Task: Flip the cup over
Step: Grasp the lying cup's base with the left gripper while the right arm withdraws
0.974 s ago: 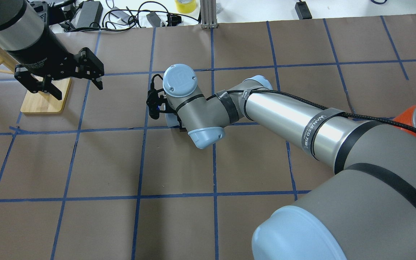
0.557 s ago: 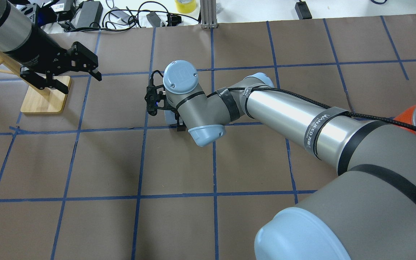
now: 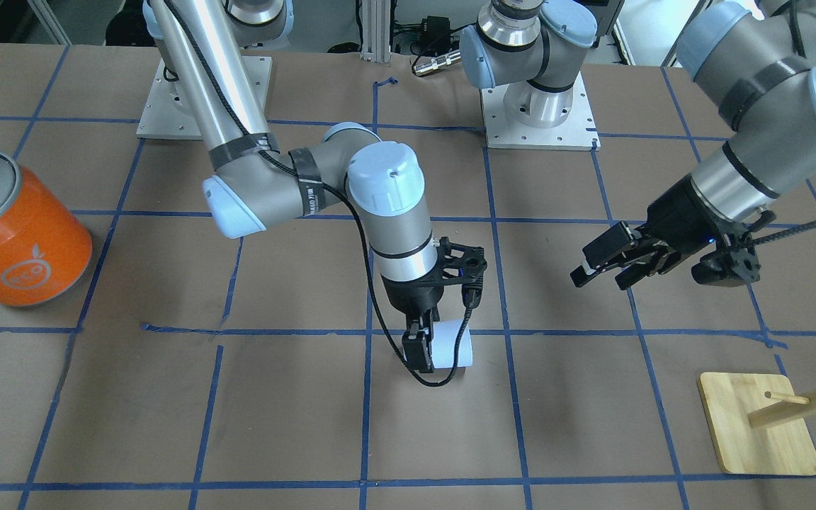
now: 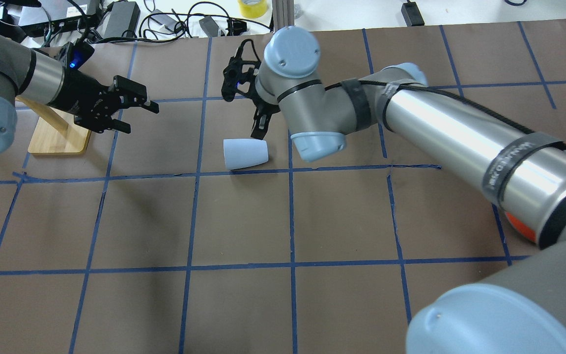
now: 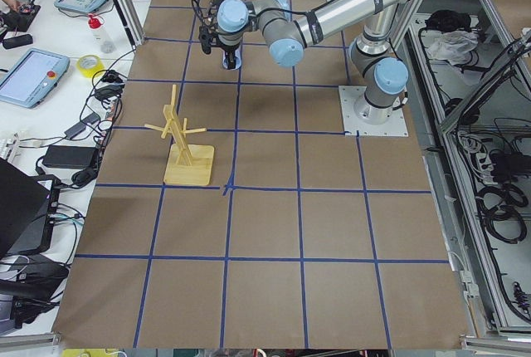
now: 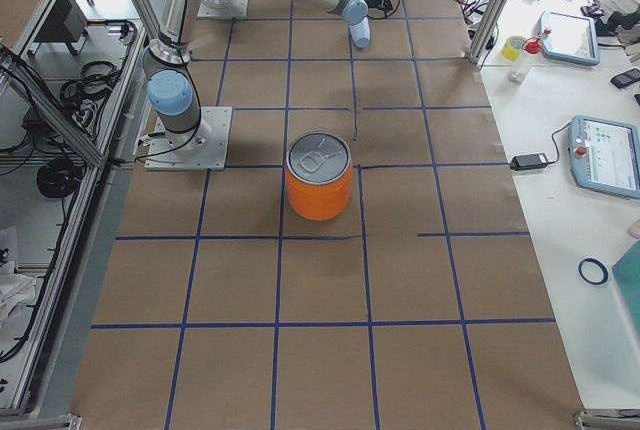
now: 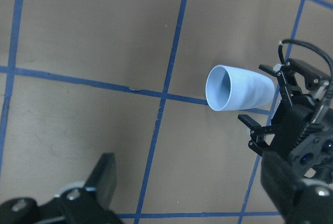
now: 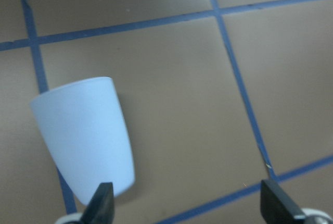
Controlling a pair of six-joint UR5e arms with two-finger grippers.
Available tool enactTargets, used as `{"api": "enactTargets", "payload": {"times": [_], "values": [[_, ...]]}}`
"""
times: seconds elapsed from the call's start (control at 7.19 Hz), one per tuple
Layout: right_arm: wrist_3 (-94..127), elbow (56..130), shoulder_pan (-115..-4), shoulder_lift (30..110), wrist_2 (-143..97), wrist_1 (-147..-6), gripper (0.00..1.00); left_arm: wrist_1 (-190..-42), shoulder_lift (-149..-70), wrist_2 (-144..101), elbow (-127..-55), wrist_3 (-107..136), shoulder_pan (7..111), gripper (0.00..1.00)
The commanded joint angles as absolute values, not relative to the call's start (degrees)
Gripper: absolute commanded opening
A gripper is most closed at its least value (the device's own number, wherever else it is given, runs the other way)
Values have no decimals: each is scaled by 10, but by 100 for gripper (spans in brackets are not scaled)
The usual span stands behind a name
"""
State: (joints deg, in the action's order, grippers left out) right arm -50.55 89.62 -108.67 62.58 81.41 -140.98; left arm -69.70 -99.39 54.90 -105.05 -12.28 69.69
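Note:
The pale blue-white cup (image 4: 245,153) lies on its side on the brown table, with its wide rim toward the left arm. It also shows in the front view (image 3: 452,345), the left wrist view (image 7: 239,88) and the right wrist view (image 8: 86,133). My right gripper (image 4: 259,129) is open and empty, above and just beyond the cup. In its wrist view the gripper (image 8: 190,208) has one fingertip (image 8: 103,203) over the cup's narrow end. My left gripper (image 4: 135,118) is open and empty. It hovers to the left of the cup and points at it.
A big orange can with a silver lid (image 3: 15,234) stands at the table's right side (image 6: 320,175). A wooden peg stand on a bamboo base (image 4: 59,135) sits behind the left gripper. Cables and power bricks (image 4: 165,19) lie past the far edge.
My right wrist has risen and moved to the far side, uncovering the cup, which now lies on its side. My left gripper has swung right toward the cup.

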Motion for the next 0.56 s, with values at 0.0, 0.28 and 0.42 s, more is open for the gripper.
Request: {"api": "enactTargets", "payload": {"times": [0.0, 0.28, 0.42], "values": [[-332, 901, -1000, 709, 812, -1334, 100, -690, -1049, 436, -1077, -196, 687, 100], [-137, 903, -963, 757, 862, -1218, 100, -666, -1102, 389, -1077, -245, 709, 100], [-129, 904, -957, 786, 891, -1138, 100, -663, -1124, 387, -1077, -272, 727, 100]]}}
